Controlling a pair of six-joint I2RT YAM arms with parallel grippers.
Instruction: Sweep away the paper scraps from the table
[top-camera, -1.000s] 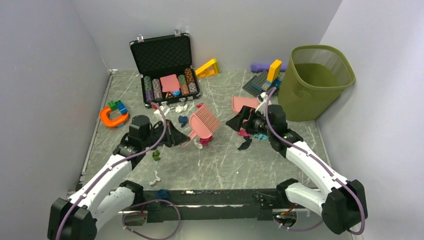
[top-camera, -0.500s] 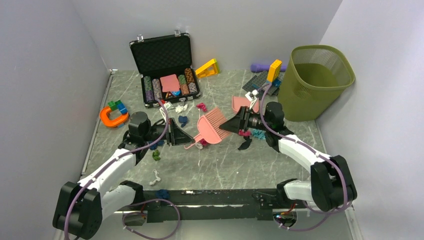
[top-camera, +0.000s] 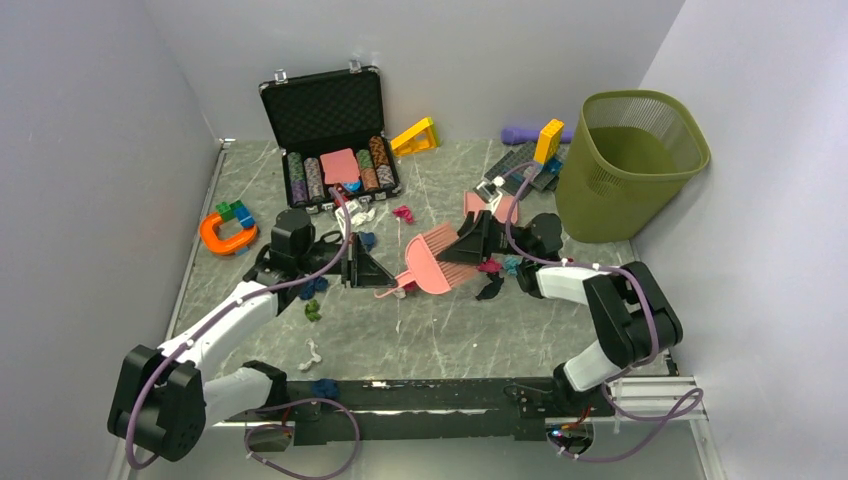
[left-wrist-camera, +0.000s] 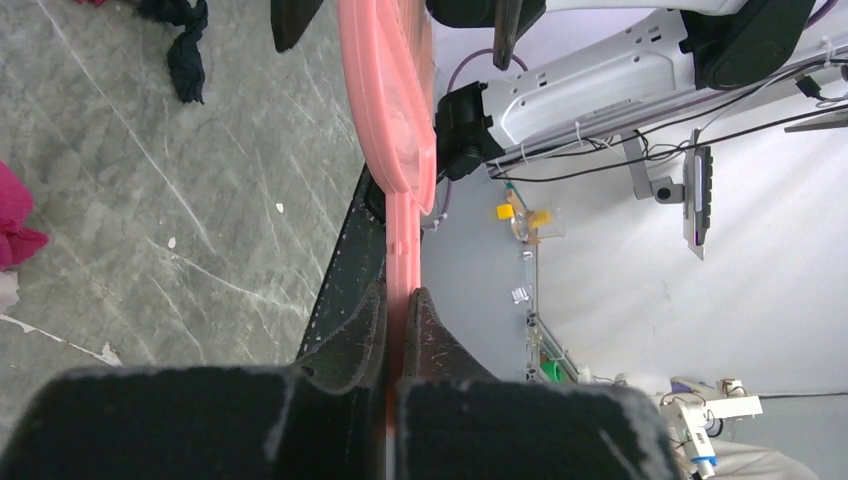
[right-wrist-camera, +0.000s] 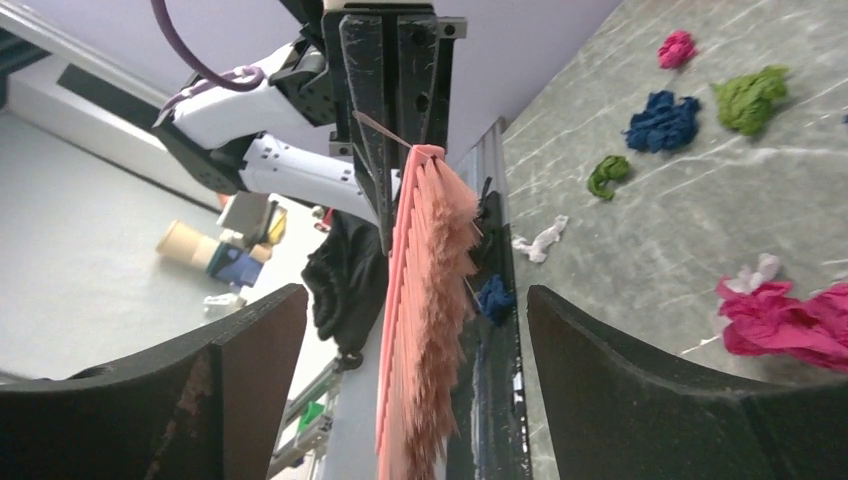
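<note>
My left gripper is shut on the handle of a pink hand brush, which it holds flat above the table. In the left wrist view the handle is pinched between the jaws. My right gripper is open, with its fingers on either side of the bristles and not touching them. Paper scraps lie around: magenta, white, navy, magenta, teal, black, green, white.
A pink dustpan lies behind the right gripper. An open black case of poker chips stands at the back, and a green mesh wastebasket at the back right. An orange horseshoe toy and toy blocks lie along the table's edges.
My left gripper carried the brush to the right and raised it. My right gripper moved left, and its open jaws now stand on either side of the bristles.
</note>
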